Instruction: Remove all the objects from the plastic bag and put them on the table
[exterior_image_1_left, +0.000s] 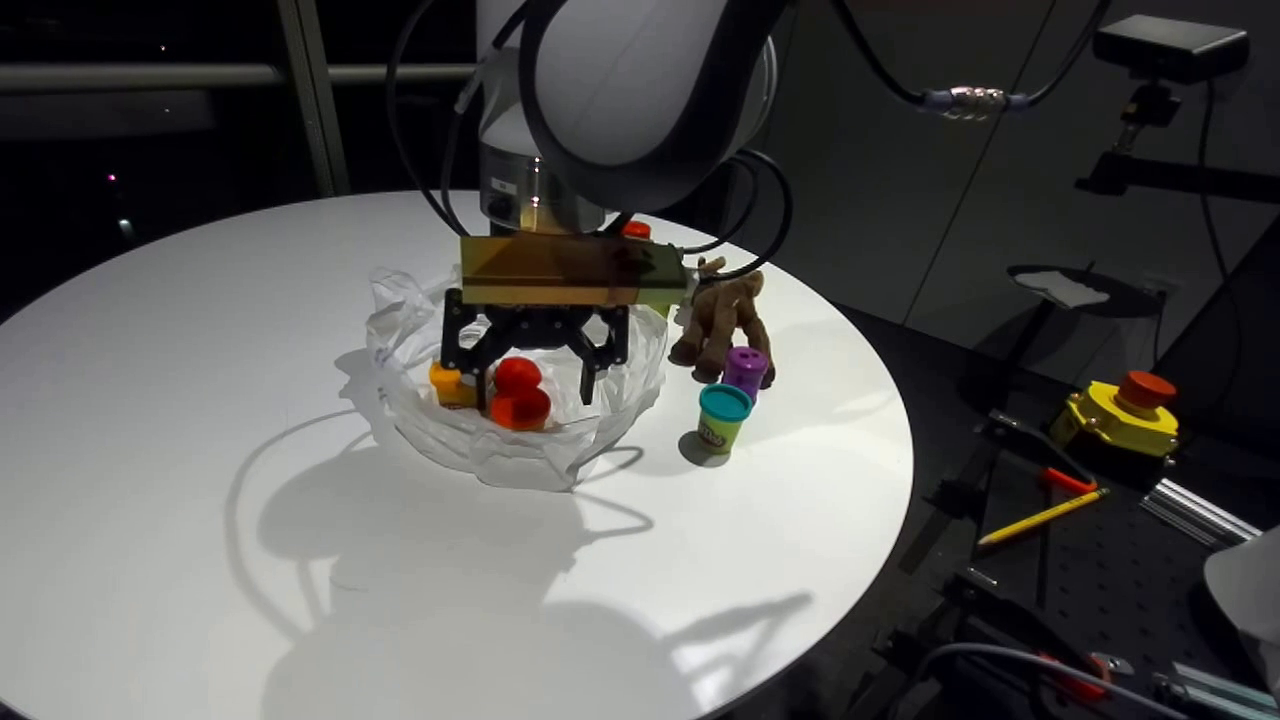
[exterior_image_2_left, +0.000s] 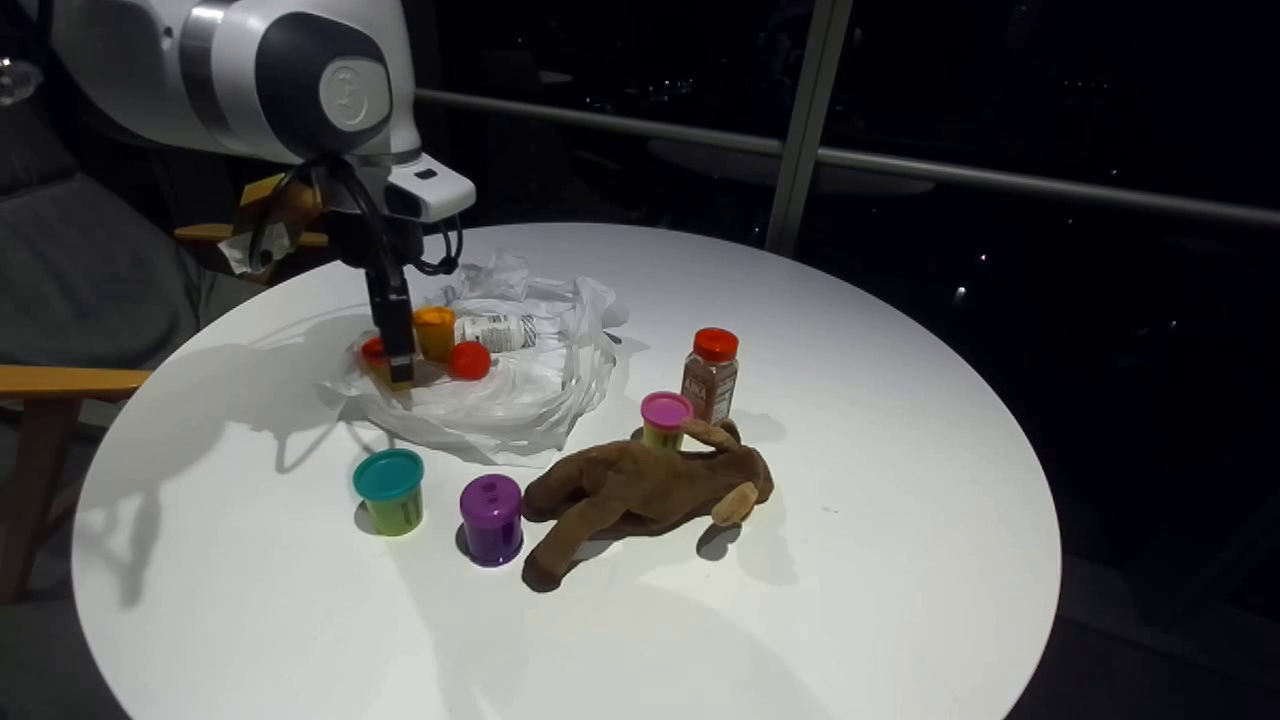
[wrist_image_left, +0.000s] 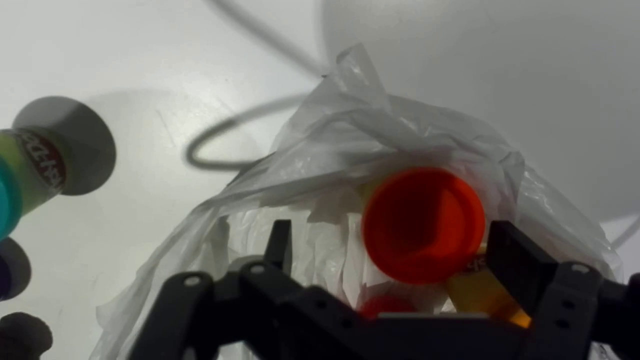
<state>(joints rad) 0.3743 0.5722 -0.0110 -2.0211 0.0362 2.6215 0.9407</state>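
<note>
- Your arm (exterior_image_2_left: 230, 80) enters from the upper left in an exterior view and bends at the wrist, so your gripper (exterior_image_1_left: 535, 397) points straight down over the plastic bag (exterior_image_1_left: 525, 460).
- You have the fingers (wrist_image_left: 517, 260) spread wide, tips within the bag's opening, gripping nothing. In the wrist view the red-topped tub (wrist_image_left: 422, 227) shows between them, just beside one; you cannot tell whether they touch.
- That tub sits inside the bag, red top facing up, its axis close to upright.
- Beside it in the bag you have the orange-ended tub (exterior_image_1_left: 452, 385); in the wrist view its orange end points away from the red-topped tub.
- Your white bottle (exterior_image_2_left: 498, 332) lies on its side in the bag, long axis running roughly left to right in an exterior view, near the round red piece (exterior_image_2_left: 469, 361).
- Outside, on the table (exterior_image_1_left: 200, 400), your teal-lidded tub (exterior_image_1_left: 722, 420) and purple piece (exterior_image_2_left: 491, 520) stand upright.
- The brown plush animal (exterior_image_2_left: 650, 485) lies stretched out, legs toward the purple piece, head the opposite way.
- Your red-capped bottle (exterior_image_2_left: 710, 380) stands cap up, near the upright pink-lidded tub (exterior_image_2_left: 664, 415), which the plush partly hides.
</note>
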